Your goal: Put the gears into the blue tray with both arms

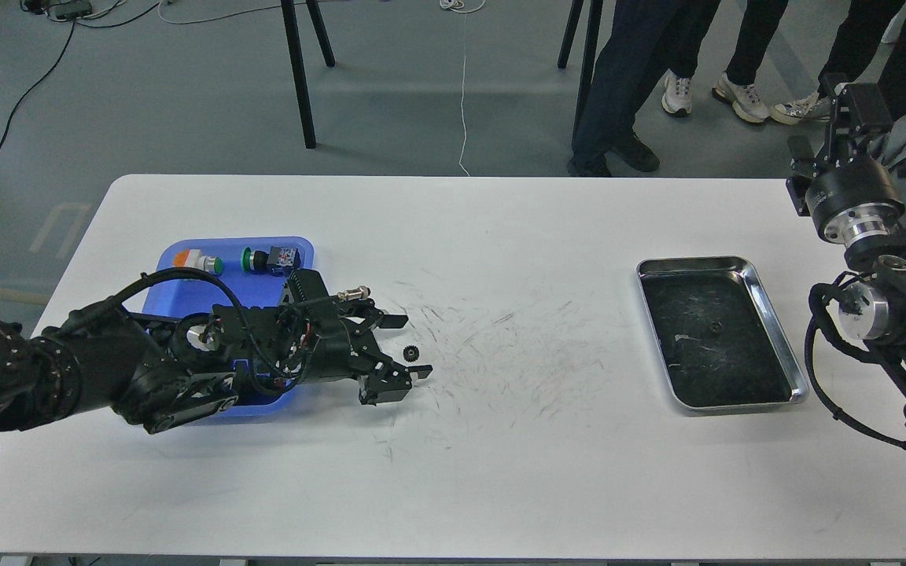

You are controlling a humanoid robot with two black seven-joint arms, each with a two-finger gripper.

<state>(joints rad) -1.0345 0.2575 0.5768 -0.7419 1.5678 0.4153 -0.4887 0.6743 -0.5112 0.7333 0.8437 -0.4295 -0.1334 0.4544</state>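
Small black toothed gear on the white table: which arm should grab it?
Left. The left gripper is open with the small black toothed gear lying between its fingers, right beside the bright blue plastic tray. The right gripper is raised off the table's far right edge.

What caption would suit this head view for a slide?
Left gripper, jaws open, straddles a small black gear on the white table beside the blue tray.
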